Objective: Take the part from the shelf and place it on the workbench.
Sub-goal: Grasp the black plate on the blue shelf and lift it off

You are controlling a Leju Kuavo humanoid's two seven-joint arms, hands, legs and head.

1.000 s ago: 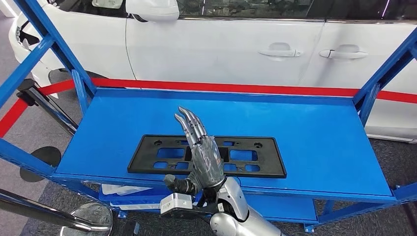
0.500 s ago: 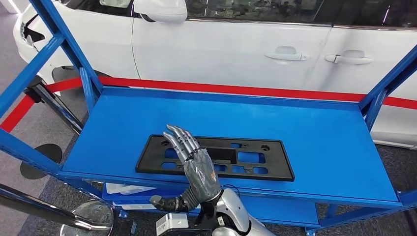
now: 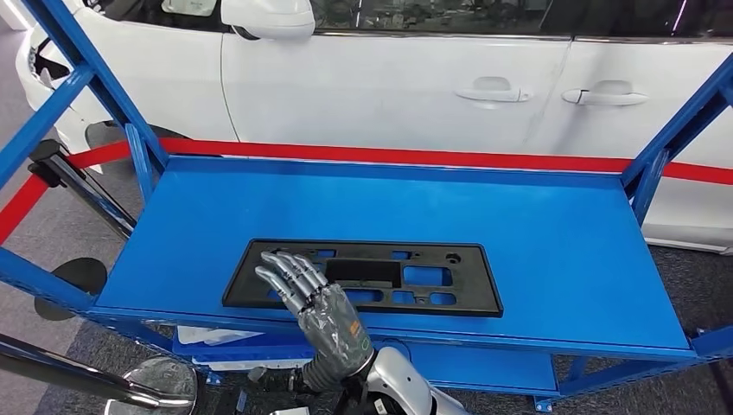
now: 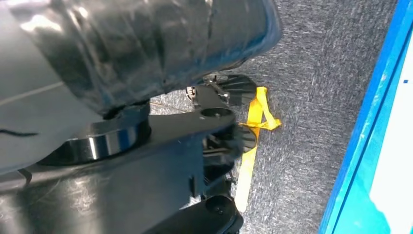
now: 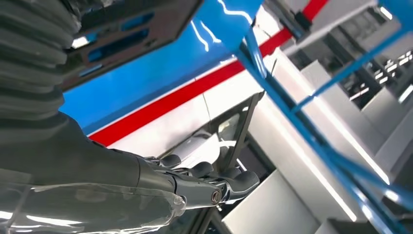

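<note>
Right hand: you see your right hand [image 3: 321, 313] raised at the front edge of the shelf [image 3: 562, 259], palm down, fingers [image 3: 285, 275] stretched and a little apart, holding nothing.
Fingertips: they lie over the left end of the part; you cannot tell if they touch it.
Part: the black flat part [image 3: 432, 285] lies on the blue shelf, near its front edge.
Left hand: its state you cannot tell.
Background: a white car [image 3: 389, 78] stands behind the shelf.
</note>
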